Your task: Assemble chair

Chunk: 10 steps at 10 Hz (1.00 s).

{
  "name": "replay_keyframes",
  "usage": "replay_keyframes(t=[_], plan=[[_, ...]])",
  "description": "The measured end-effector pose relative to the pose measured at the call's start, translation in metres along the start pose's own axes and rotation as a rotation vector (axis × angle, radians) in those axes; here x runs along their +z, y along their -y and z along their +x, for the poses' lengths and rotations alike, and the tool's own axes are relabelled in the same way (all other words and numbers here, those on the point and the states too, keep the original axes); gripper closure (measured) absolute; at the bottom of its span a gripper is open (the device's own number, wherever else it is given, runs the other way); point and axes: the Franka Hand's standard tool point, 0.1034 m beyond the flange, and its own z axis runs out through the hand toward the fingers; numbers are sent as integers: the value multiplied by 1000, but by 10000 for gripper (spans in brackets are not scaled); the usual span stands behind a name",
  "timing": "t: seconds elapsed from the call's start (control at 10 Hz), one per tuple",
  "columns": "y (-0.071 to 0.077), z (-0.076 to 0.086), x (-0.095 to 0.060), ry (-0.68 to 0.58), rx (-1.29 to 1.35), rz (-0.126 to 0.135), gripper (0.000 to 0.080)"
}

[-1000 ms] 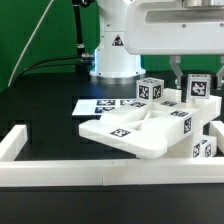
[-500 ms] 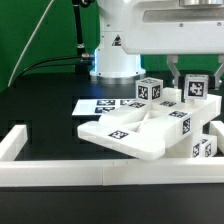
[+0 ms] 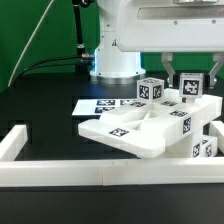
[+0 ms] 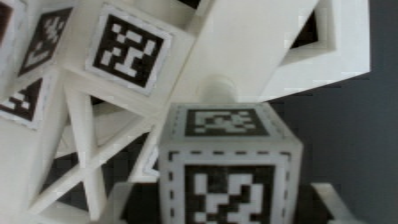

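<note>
The chair is mostly put together from white tagged pieces. A wide flat panel (image 3: 135,125) lies tilted at the front, with a tagged cube-like block (image 3: 150,90) behind it. My gripper (image 3: 192,82) hangs at the exterior view's right, its fingers on either side of a square white tagged block (image 3: 196,90). In the wrist view that block (image 4: 222,160) fills the space between my fingertips (image 4: 222,216), tags showing on its top and side, and the gripper is shut on it. A barred white frame (image 4: 80,150) stands right beside it.
The marker board (image 3: 100,104) lies flat behind the panel. A low white border rail (image 3: 60,172) runs along the front and turns up the exterior view's left (image 3: 14,142). More small tagged pieces (image 3: 204,148) sit low on the right. The robot base (image 3: 118,60) stands at the back.
My gripper has shifted slightly toward the exterior view's left, with the tagged block between its fingers. The other pieces have not moved.
</note>
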Motion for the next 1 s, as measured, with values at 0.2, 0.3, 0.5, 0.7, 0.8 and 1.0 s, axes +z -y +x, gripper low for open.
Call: replay_keyframes(t=[0.2, 0.3, 0.5, 0.7, 0.8, 1.0], plan=[[1, -2, -2, 7, 16, 13, 514], [2, -6, -2, 14, 26, 22, 514], [4, -9, 3, 16, 26, 18, 514], [3, -6, 3, 3, 26, 13, 514], [1, -5, 3, 2, 28, 12, 514], [-3, -4, 4, 2, 34, 11, 514]])
